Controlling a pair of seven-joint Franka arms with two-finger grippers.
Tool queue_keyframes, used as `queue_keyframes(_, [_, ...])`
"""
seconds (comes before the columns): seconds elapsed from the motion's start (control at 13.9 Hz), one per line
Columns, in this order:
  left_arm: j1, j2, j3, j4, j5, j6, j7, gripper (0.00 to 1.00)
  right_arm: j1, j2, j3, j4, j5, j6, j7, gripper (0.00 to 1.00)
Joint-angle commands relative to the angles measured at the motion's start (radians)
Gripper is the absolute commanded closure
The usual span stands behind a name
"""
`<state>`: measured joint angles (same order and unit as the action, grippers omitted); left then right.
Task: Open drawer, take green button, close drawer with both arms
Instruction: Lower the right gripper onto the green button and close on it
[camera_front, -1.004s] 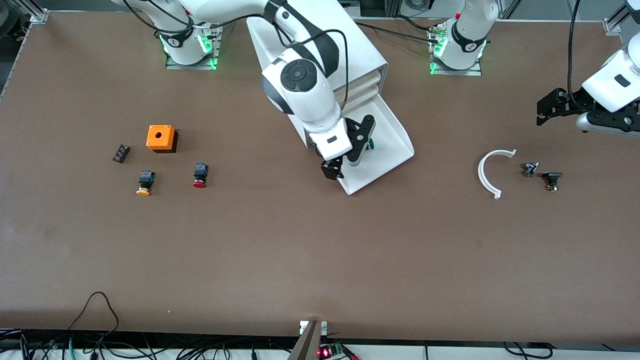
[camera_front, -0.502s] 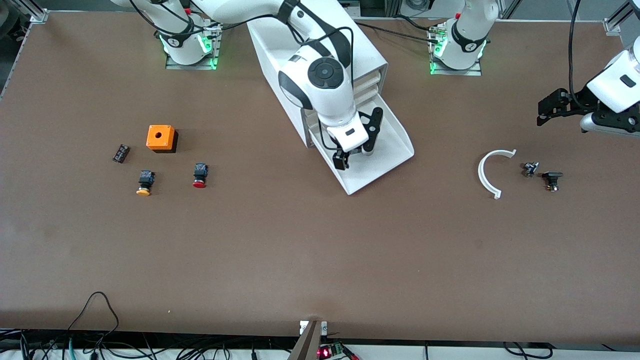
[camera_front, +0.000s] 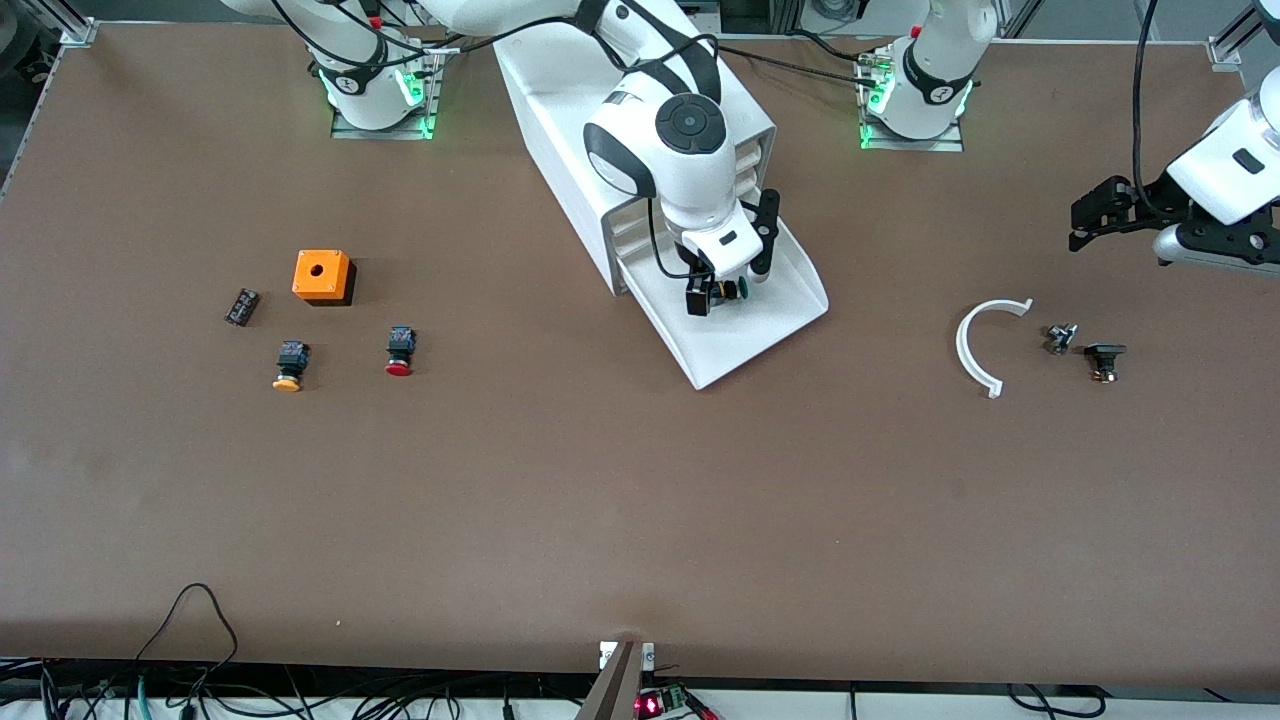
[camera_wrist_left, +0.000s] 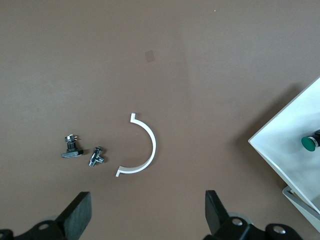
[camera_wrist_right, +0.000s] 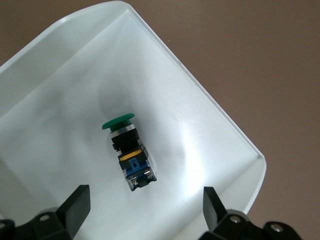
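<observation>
The lowest drawer (camera_front: 722, 352) of the white cabinet (camera_front: 545, 95) stands pulled out toward the front camera. The green-capped button (camera_front: 734, 291) lies on its side in the drawer; in the right wrist view the button (camera_wrist_right: 129, 152) rests on the drawer floor (camera_wrist_right: 200, 130). My right gripper (camera_front: 732, 265) hangs open just above the button, its fingers (camera_wrist_right: 75, 206) apart on either side of it and not touching it. My left gripper (camera_front: 1085, 222) is open and empty over the table at the left arm's end, and waits. The left wrist view shows the drawer corner (camera_wrist_left: 290, 135) and the button (camera_wrist_left: 310, 143).
A white arc piece (camera_front: 983, 345) and two small dark parts (camera_front: 1060, 337) (camera_front: 1104, 360) lie under the left gripper's area. Toward the right arm's end lie an orange box (camera_front: 322, 275), a red-capped button (camera_front: 400, 353), an orange-capped button (camera_front: 289, 366) and a small black block (camera_front: 241, 306).
My right gripper has moved from the drawer's side edge toward the cabinet and now hangs over the button. The left arm has barely moved.
</observation>
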<state>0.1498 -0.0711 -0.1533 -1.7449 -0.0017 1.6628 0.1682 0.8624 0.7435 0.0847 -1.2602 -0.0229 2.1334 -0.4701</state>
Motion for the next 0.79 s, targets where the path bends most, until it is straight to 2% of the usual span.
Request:
queue_keyframes(0.0, [-0.01, 0.007, 0.011, 0.024, -0.014, -0.014, -0.006, 0.0, 0.012, 0.028, -0.005, 0.036, -0.012, -0.02, -0.021, 0.0])
queue_keyframes(0.43, [-0.012, 0.007, 0.011, 0.024, -0.014, -0.015, -0.022, 0.0, 0.018, 0.102, -0.01, 0.067, -0.035, 0.023, -0.021, 0.0])
queue_keyframes(0.72, [-0.012, 0.007, 0.011, 0.024, -0.014, -0.015, -0.041, 0.0, 0.018, 0.116, -0.01, 0.082, -0.034, 0.042, -0.015, 0.0])
